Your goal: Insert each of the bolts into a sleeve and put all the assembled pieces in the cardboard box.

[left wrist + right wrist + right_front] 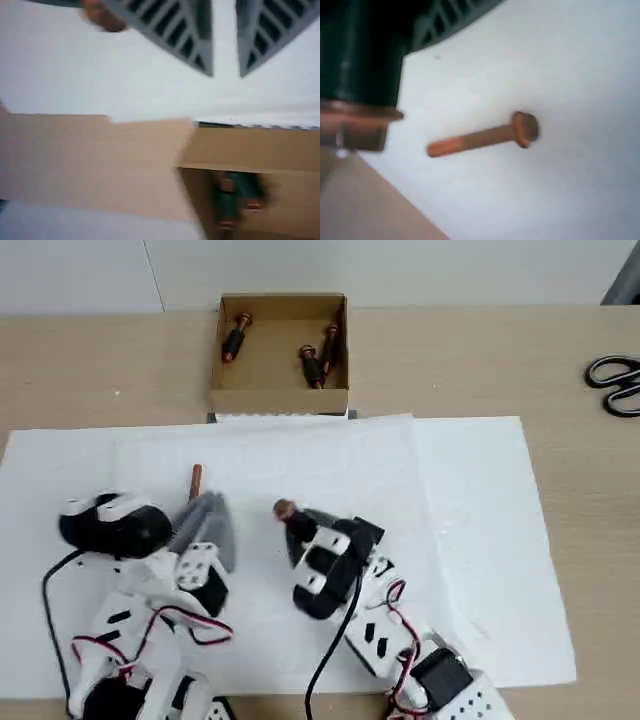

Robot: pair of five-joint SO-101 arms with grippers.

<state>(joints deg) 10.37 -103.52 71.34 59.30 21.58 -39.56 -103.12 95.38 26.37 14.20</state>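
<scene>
White paper (470,540) covers the wooden table (100,360). Nearest, the right claw (296,526) is clamped on a black sleeve (365,70) with a copper end. The left claw (226,70), slightly parted, holds nothing. A loose bolt (196,480) lies just beyond it. Farthest, the cardboard box (280,400) holds three assembled pieces (235,337).

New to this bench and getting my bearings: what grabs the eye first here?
The cardboard box beyond the white paper, holding three assembled pieces. Nearer, the right pincer grips a black sleeve with a copper bolt head showing, and a loose bolt lies on the paper beside the left pincer.
</scene>
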